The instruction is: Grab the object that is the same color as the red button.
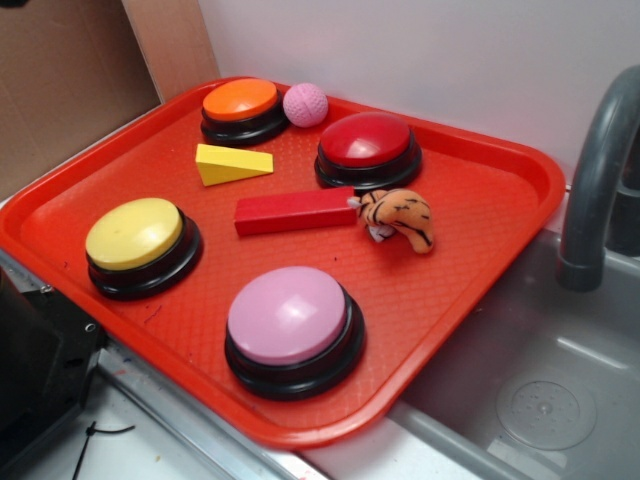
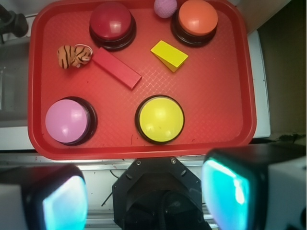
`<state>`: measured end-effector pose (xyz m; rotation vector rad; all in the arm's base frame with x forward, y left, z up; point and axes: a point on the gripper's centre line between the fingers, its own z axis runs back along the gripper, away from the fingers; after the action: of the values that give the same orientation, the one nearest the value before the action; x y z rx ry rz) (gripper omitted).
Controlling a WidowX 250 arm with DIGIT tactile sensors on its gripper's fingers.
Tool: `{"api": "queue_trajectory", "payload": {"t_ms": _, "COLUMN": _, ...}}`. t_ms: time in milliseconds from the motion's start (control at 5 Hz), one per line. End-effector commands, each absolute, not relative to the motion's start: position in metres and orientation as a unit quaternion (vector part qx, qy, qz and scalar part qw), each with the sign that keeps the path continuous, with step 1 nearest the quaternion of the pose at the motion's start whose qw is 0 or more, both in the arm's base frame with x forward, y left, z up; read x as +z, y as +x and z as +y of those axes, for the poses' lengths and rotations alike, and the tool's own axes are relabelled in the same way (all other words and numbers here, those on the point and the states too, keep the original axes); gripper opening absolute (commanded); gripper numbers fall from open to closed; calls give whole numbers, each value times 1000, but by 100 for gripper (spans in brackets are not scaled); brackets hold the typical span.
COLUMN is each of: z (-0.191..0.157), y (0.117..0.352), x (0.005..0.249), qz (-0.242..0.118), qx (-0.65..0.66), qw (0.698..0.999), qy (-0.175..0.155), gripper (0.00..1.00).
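1. The step in hand, as I judge it, is the approach: the claw (image 2: 144, 201) hangs high over the near rim of the tray (image 2: 230, 120), at the bottom of the wrist frame, holding nothing. Its two fingers (image 2: 62, 201) sit far apart at lower left and lower right, so it is released.
2. Going left to right in the wrist view: the toy tiger (image 2: 73, 55) lies at upper left, touching the left end of the block (image 2: 116, 68), which runs diagonally down to the right. The red button (image 2: 112, 20) sits just above the block, the yellow wedge (image 2: 169, 55) to its right.
3. In the exterior view the block (image 1: 296, 212) lies mid-tray, with the tiger (image 1: 398, 217) against its right end and the red button (image 1: 367, 148) just behind.
4. To do the step well, I would aim at the block's free half, away from the tiger, so the toy is not pinched along with it.
5. The wrist should turn so the fingers straddle the slim width, not the length.
6. Relative to the claw, the block is up the frame and slightly left, well apart, beyond the yellow button (image 2: 159, 119).
7. The descent should stay clear of the red button's dome.
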<state>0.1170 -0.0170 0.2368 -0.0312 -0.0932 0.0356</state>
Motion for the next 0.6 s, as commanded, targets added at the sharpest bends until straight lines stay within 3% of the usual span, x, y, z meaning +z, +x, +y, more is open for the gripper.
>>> {"api": "queue_trajectory", "payload": {"t_ms": 0, "z": -17, "y": 117, "x": 237, "qz": -47, "qx": 18, "qw": 999, "qy": -16, "gripper": 100}}
{"api": "queue_trajectory", "payload": {"t_ms": 400, "z": -4, "y": 136, "x": 211, "qz": -64, "qx": -46, "qw": 997, "qy": 6, "gripper": 100}}
